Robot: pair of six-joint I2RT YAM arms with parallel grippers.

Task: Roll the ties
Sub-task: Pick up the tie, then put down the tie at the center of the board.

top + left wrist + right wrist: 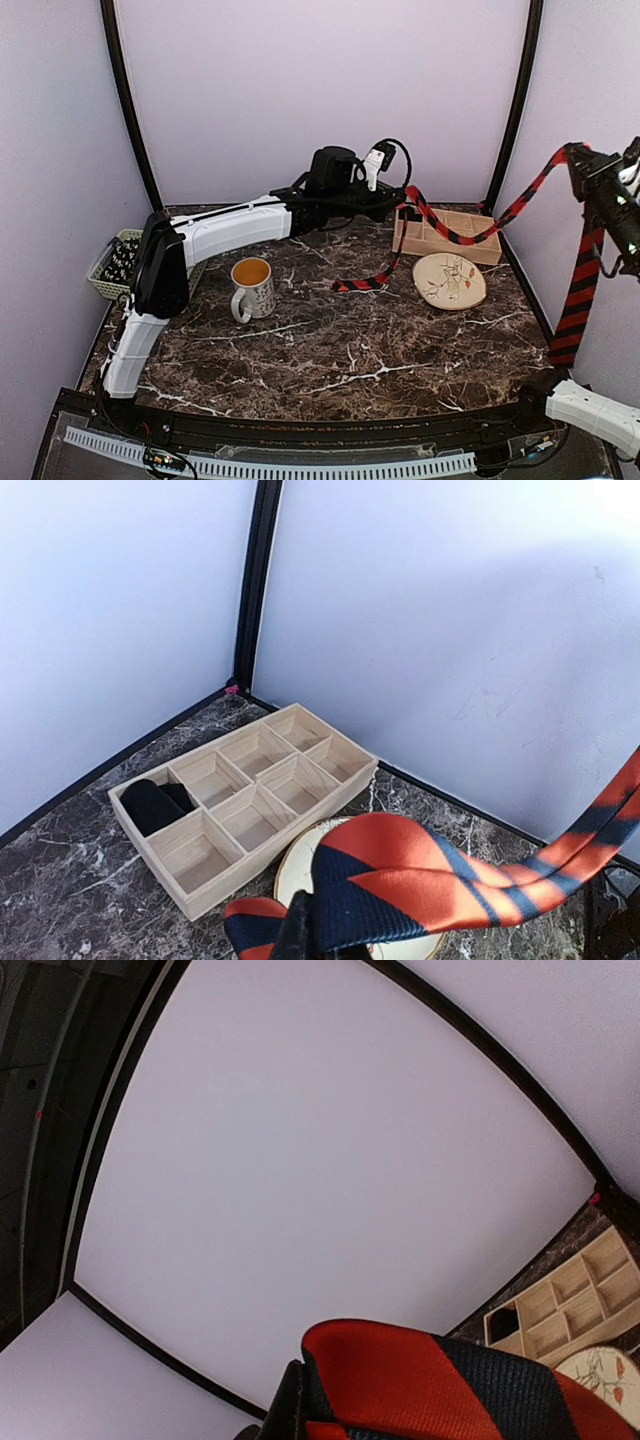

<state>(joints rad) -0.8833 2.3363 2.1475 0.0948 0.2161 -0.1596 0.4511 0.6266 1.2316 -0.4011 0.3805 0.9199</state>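
**Tie stretched between 2 grippers – the rolling is not yet begun**

The striped tie (580, 290) hangs in the air between both arms. The right gripper (578, 160) is lifted high at the right side, with its jaws pressed together on the tie. The wide end falls straight down from it, beside the table (330, 350) edge. The left gripper (403, 212) is at the far side, just by the wooden box (478, 250), and it also pinches the tie, on the narrow part. In the left wrist view the fabric lies folded over its fingers (300, 930). Between the 2 grips the tie sags over the box, and the narrow end trails down to the table near the plate (449, 280).

I judge that this is the step of taking hold and straightening – no turn of a roll is visible.

The next move probably calls for bringing the tie down flat on the free marble in front, away from the mug (252, 288). There, 1 end needs to be folded over itself while the other gripper keeps the length tight.
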